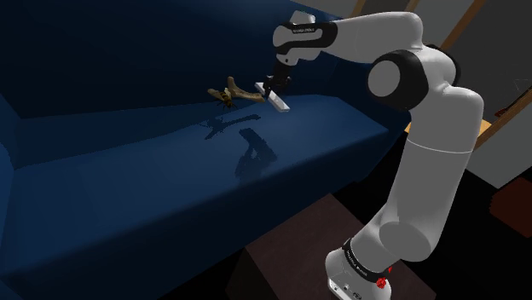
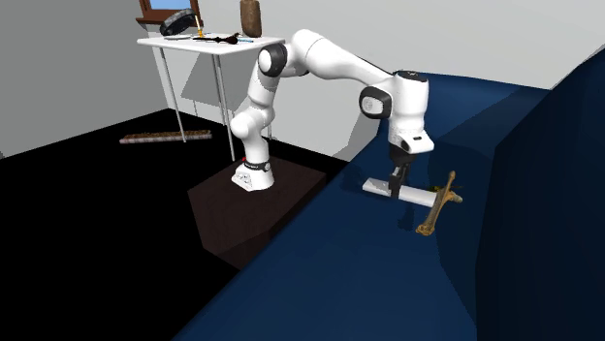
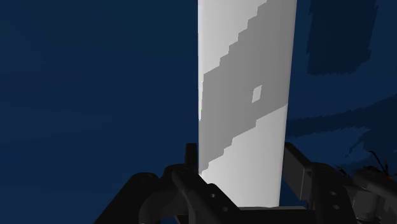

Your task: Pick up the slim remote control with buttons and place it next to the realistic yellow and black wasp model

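While the claw (image 3: 242, 156) is clasping it across its narrow width, the remote control (image 3: 245, 95) is hanging roughly level just above the seat of the dark blue sofa (image 1: 128, 170). It is showing as a plain white and grey slab, with no buttons legible. In the wrist view both black fingers are pressing on the slab's long edges. That grip is judged deliberate: the short span is the only one the jaws can take, and a hold well in from the ends is keeping the slab from tipping.

In the shoulder view the remote control (image 1: 278, 100) is sitting under the claw (image 1: 271, 89), and their shadow is falling on the cushion well towards the near side. This suggests the slab is riding clear of the fabric.

The wasp model (image 1: 230, 92), yellowish brown here, is lying on the seat close to the backrest, just beside the slab on the shoulder view's left. In the second exterior view the wasp model (image 2: 438, 205) is lying at the right end of the remote control (image 2: 427, 197), with the claw (image 2: 396, 186) nearer the other end. Whether the two are touching cannot be told.

In my judgement the carry is nearly finished and a short lowering and release is remaining. The main hazard is the slab settling on the wasp's thin legs.
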### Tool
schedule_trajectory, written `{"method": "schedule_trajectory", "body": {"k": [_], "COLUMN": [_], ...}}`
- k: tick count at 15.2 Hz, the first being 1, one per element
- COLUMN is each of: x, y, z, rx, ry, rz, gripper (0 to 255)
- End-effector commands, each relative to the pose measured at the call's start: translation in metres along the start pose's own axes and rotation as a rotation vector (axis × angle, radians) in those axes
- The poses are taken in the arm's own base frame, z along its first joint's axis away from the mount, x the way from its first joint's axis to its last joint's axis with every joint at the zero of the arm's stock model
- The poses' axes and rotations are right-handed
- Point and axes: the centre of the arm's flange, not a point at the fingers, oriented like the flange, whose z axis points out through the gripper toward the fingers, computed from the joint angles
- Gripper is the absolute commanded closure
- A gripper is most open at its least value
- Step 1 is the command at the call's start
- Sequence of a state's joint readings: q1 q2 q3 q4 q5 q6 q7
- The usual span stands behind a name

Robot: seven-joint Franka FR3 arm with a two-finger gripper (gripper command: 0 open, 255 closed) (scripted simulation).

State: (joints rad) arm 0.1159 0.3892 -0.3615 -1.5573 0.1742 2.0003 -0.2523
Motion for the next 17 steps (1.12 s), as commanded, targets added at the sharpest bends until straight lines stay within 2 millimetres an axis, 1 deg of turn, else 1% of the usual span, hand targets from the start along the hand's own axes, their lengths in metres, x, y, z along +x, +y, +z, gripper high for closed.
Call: {"method": "schedule_trajectory", "body": {"k": [1,8,15,16,17], "x": [0.0,-0.003,-0.003,-0.003,-0.003], "y": [0.0,0.0,0.0,0.0,0.0], "z": [0.01,0.046,0.046,0.046,0.046], "rx": [0.0,0.0,0.0,0.0,0.0], "ry": [0.001,0.001,0.001,0.001,0.001], "rz": [0.0,0.0,0.0,0.0,0.0], "gripper": [255,255,255,0,0]}}
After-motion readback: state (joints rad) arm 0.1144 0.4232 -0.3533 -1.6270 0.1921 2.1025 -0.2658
